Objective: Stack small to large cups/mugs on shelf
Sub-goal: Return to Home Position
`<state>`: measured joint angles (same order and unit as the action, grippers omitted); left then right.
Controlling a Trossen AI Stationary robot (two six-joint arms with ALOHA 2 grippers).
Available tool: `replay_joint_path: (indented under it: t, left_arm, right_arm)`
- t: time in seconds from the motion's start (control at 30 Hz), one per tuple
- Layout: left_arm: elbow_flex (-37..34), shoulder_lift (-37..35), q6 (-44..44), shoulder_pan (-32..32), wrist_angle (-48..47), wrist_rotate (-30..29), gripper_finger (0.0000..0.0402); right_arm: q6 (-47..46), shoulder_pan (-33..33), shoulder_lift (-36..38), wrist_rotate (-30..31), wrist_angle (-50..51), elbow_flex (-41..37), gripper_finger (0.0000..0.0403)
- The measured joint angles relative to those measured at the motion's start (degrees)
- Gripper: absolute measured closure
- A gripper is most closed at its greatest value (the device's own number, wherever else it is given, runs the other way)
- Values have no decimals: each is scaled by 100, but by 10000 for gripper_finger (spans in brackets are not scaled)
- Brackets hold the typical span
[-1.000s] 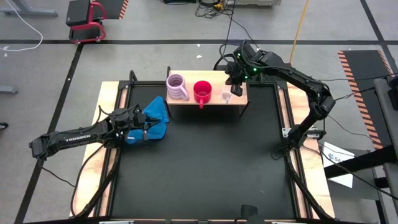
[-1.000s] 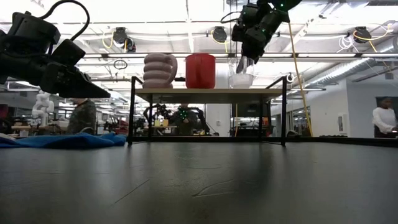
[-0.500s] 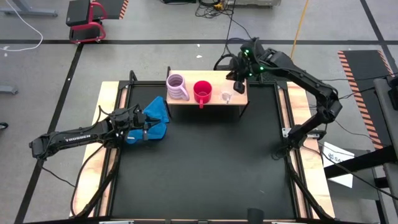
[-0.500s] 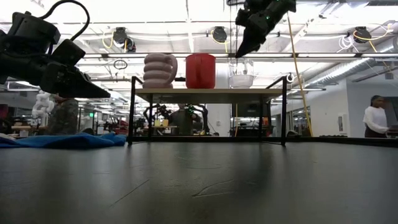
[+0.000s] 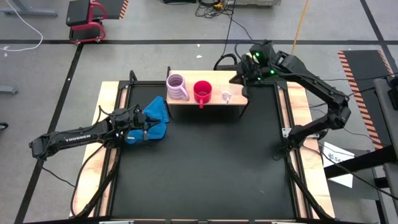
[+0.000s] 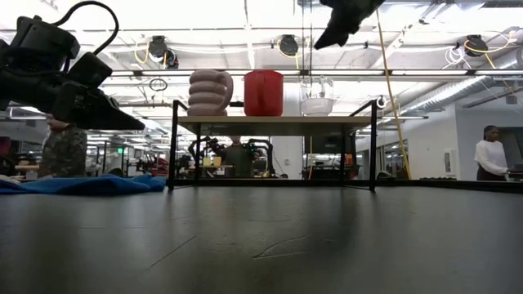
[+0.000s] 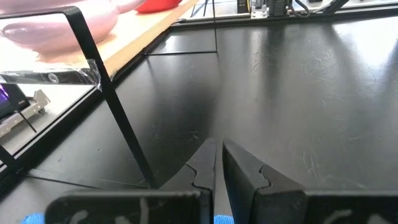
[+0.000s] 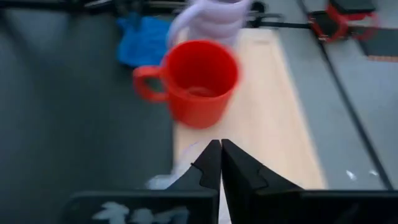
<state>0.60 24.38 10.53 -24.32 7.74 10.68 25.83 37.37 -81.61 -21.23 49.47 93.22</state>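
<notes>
Now, nearest: the left hand (image 7: 217, 149) is waiting low over the surface (image 5: 199, 174) at the blue cloth (image 5: 158, 112), fingers slightly apart, gripping nothing. Further back, the shelf (image 5: 214, 78) is carrying all three in a row, standing apart: lilac mug (image 5: 177, 87), red mug (image 5: 202, 92), glass cup (image 5: 226, 96). Farthest, the right hand (image 8: 219, 149) is hanging above the shelf's right end, fingers pressed together, empty. Judgement: placing is looking done and homing is running. The next move is calling for a retreat clear of the glass cup.
</notes>
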Motion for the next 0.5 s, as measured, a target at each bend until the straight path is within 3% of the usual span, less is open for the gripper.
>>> replay_joint_path:
  t: [0.2, 0.5]
  left_arm:
    - [0, -2, -58, 2, -58, -2, 371]
    - [0, 0, -125, 2, -78, -3, 371]
  right_arm:
    - [325, 27, 653, -1010, -337, -995, 402]
    - [39, 367, 1891, -1106, -1465, -2990, 403]
